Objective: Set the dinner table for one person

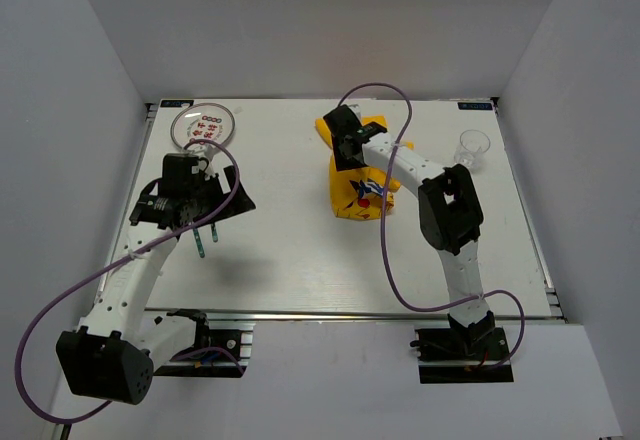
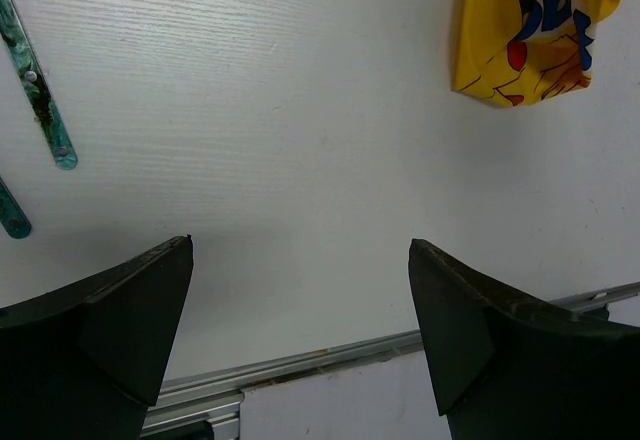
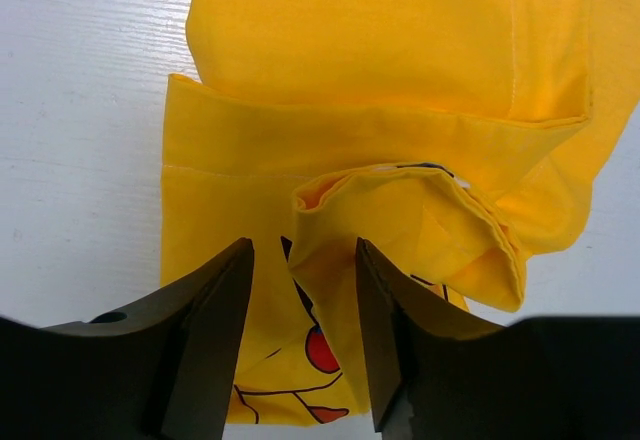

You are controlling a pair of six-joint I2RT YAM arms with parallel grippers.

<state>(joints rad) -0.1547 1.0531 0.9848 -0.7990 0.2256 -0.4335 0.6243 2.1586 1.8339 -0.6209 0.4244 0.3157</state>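
The white dinner table [image 1: 290, 270] holds a crumpled yellow cartoon-printed cloth [image 1: 357, 182] at its middle back. My right gripper [image 1: 347, 135] hovers over the cloth's far end. In the right wrist view its jaws [image 3: 305, 260] stand partly open around a raised fold of the cloth [image 3: 400, 220], which lies against the right finger and is not clamped. My left gripper [image 1: 203, 198] is wide open and empty [image 2: 300, 260] above bare tabletop [image 2: 300, 140]. Two green-handled utensils [image 1: 205, 240] lie just beside it, also in the left wrist view [image 2: 38, 80].
A clear plate with red prints [image 1: 203, 127] sits at the back left. A clear glass [image 1: 473, 147] stands at the back right. The metal rail front edge [image 2: 330, 355] runs well in front of the left gripper. White walls enclose the table.
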